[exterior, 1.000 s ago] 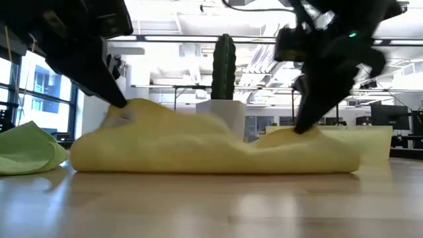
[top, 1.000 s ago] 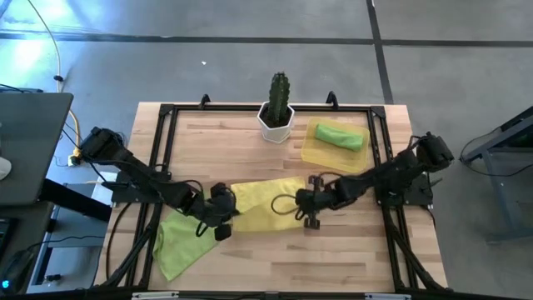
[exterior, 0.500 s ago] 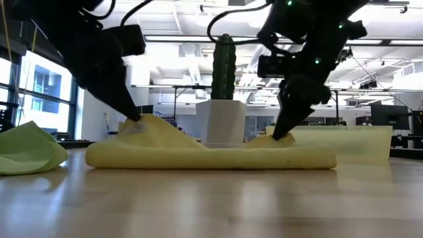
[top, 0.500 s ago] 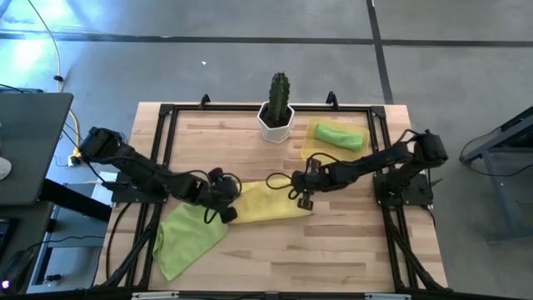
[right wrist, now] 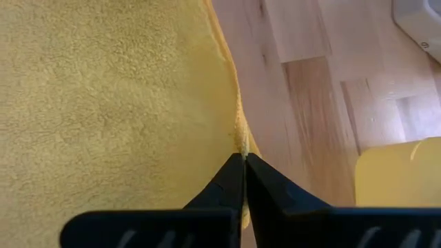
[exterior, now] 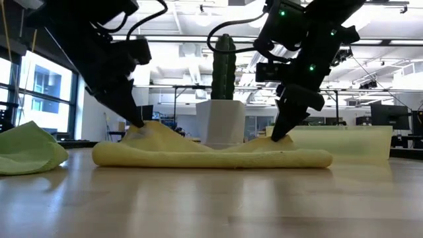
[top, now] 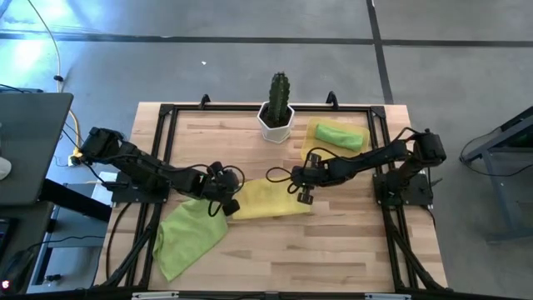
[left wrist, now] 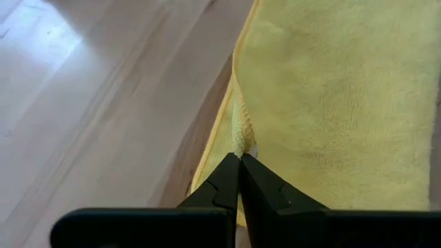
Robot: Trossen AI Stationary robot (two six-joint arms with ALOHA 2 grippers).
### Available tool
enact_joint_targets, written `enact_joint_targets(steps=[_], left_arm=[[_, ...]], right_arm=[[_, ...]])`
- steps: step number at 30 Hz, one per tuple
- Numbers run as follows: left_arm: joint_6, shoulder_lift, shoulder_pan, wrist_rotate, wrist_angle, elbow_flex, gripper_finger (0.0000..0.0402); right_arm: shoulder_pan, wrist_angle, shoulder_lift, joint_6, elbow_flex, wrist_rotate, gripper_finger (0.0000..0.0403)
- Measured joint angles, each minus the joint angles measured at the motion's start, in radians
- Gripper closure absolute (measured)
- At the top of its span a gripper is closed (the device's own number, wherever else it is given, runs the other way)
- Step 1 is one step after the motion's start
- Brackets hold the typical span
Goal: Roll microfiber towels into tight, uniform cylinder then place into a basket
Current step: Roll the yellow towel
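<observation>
The yellow microfiber towel lies mid-table as a folded band, also seen in the low view. My left gripper is shut on its left end and my right gripper on its right end. A lime-green towel lies loosely spread at the near left. The pale yellow basket stands at the far right. A rolled green towel lies in it. My left gripper pinches the yellow towel's hemmed edge at its left end between its two fingertips, slanting down from the table's left. That spot is pulled up into a small peak; the rest lies on the table. My right gripper pinches the towel's edge at its right end between its two fingertips, slanting down from the table's right. The cloth rises to a small peak there, slack between the two holds.
A white hexagonal pot with a cactus stands at the far middle, just beyond the yellow towel. A black frame runs along the table's edges. Bare wood lies at the near right.
Both grippers, still shut on the yellow towel, have moved toward the table's far edge and a little toward each other. The held edge has been carried over with them. The towel now lies lower and narrower as a folded band, farther from the near edge.
</observation>
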Motion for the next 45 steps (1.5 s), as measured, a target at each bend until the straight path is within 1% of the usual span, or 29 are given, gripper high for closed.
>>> enact_joint_targets(steps=[3, 8, 11, 14, 17, 20, 23, 26, 31, 33, 35, 38, 40, 42, 45], left_arm=[[-0.001, 0.011, 0.006, 0.007, 0.005, 0.0, 0.0399], [-0.001, 0.028, 0.005, 0.009, 0.008, 0.001, 0.0399], [-0.001, 0.041, 0.005, 0.03, 0.007, 0.001, 0.0399], [-0.001, 0.063, 0.005, 0.041, 0.006, 0.0, 0.0399], [-0.003, 0.07, 0.005, 0.041, 0.009, 0.0, 0.0399], [-0.008, 0.077, 0.005, 0.04, -0.001, 0.0, 0.0398], [-0.013, 0.076, 0.005, 0.041, -0.004, 0.0, 0.0383], [-0.045, 0.076, 0.005, 0.059, -0.027, 0.0, 0.035], [-0.061, 0.073, 0.005, 0.056, -0.048, 0.002, 0.0276], [-0.061, 0.067, 0.005, 0.044, -0.074, 0.026, 0.0252], [-0.056, 0.06, 0.004, 0.045, -0.105, 0.063, 0.0236], [-0.03, 0.059, -0.01, 0.093, -0.116, 0.116, 0.0228], [-0.03, 0.059, -0.024, 0.139, -0.082, 0.132, 0.0229], [-0.059, 0.071, -0.043, 0.166, -0.029, 0.133, 0.0233], [-0.142, 0.109, -0.074, 0.16, 0.016, 0.132, 0.0242]], right_arm=[[0.001, 0.0, 0.0, -0.001, 0.0, -0.003, 0.0384], [0.001, -0.019, -0.001, -0.063, 0.005, -0.007, 0.0324], [0.001, -0.089, -0.014, -0.043, 0.045, -0.007, 0.0291], [0.003, -0.114, -0.024, -0.017, 0.071, -0.037, 0.0275], [0.016, -0.086, -0.009, -0.017, 0.071, -0.073, 0.0273], [0.03, -0.088, 0.021, -0.004, 0.07, -0.079, 0.0274], [0.039, -0.088, 0.046, 0.004, 0.07, -0.079, 0.0274], [0.043, -0.089, 0.063, 0.004, 0.07, -0.082, 0.0274], [0.04, -0.091, 0.066, 0.008, 0.069, -0.087, 0.0274], [0.04, -0.09, 0.068, 0.008, 0.069, -0.087, 0.0274], [0.04, -0.092, 0.07, 0.008, 0.069, -0.087, 0.0274], [0.04, -0.096, 0.07, 0.0, 0.069, -0.087, 0.0274], [0.04, -0.098, 0.07, -0.035, 0.069, -0.074, 0.0274], [0.04, -0.098, 0.07, -0.11, 0.069, -0.03, 0.0274], [0.04, -0.095, 0.07, -0.24, 0.069, 0.002, 0.0274]])
